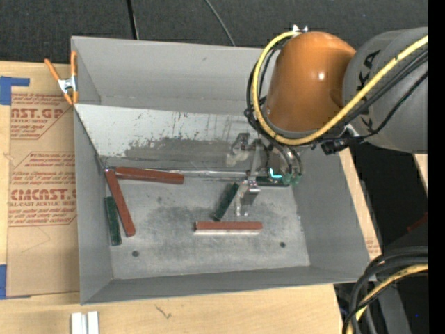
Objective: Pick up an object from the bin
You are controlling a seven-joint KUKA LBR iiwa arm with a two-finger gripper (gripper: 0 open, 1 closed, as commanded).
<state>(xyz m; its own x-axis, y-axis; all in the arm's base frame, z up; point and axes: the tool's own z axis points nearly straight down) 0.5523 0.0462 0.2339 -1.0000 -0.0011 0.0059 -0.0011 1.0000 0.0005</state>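
My gripper hangs under the orange dome at the right middle of the bin, open, its two metal fingers standing apart with nothing between them. A short dark green stick lies slanted on the floor, just left of the lower fingertip and close against it. Below them, a red-brown flat stick lies level on the floor, apart from the gripper.
At the bin's left, two red-brown sticks form a corner, one level and one slanted downward. Another dark green stick lies beside the slanted one. The arm enters from the right, over the bin's right wall.
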